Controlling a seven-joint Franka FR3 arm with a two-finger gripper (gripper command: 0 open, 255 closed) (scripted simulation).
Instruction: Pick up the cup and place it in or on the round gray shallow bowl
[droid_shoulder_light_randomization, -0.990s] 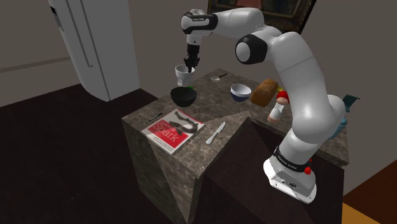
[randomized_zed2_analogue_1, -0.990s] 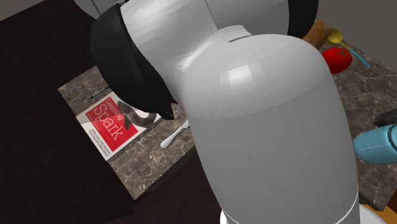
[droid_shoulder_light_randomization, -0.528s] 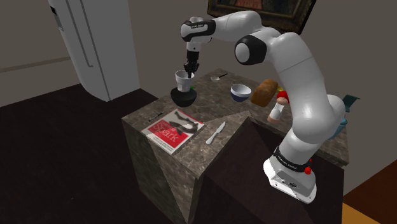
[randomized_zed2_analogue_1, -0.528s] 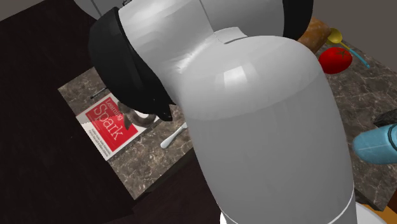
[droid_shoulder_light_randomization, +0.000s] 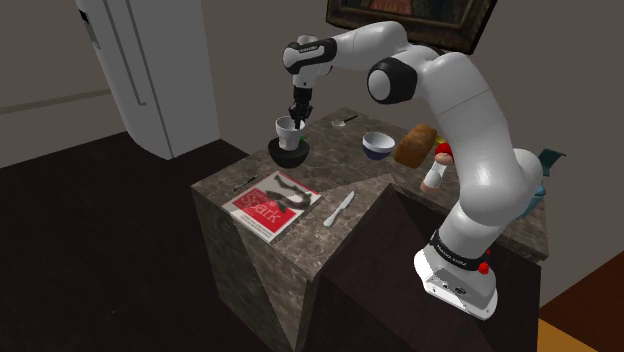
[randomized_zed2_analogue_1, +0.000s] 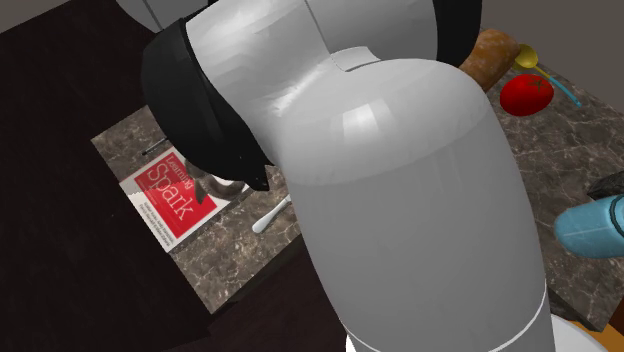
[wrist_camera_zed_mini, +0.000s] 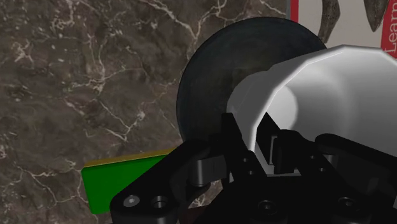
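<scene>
Fridge (droid_shoulder_light_randomization: 150, 70): pale and tall; it is seen well apart from the dark bowl (droid_shoulder_light_randomization: 290, 155), toward the shoulder view's left.
Arm (droid_shoulder_light_randomization: 470, 130): white with dark joints; it is stretched from the stand (droid_shoulder_light_randomization: 460, 280) and bent down right above the dark bowl.
Counter (droid_shoulder_light_randomization: 370, 185): dark veined stone; the dark bowl is carried near its far corner, at the shoulder view's left.
Magazine (droid_shoulder_light_randomization: 270, 203): red and white, laid flat near the dark bowl, on the side toward the shoulder camera.
Loaf (droid_shoulder_light_randomization: 414, 145): brown; it is set well apart from the dark bowl, toward the shoulder view's right.
Dark bowl: round and shallow, almost black; it is set upright, and the cup (droid_shoulder_light_randomization: 288, 128) is held inside its rim.
Small bowl (droid_shoulder_light_randomization: 377, 145): blue and white; it is placed between the dark bowl and the loaf.
Cup: white and upright, mouth upward; its base is sunk into the dark bowl.
Gripper (droid_shoulder_light_randomization: 298, 115): black; it is pinched on the cup's wall just above the dark bowl, with one finger (wrist_camera_zed_mini: 230, 130) outside the wall and the other inside.
Knife (droid_shoulder_light_randomization: 340, 208): pale, laid flat near the magazine, apart from the dark bowl.
Green slab (wrist_camera_zed_mini: 121, 181): flat, with a yellow edge; it is seen just beside the dark bowl, partly covered by the gripper, and what it is cannot be told.
</scene>
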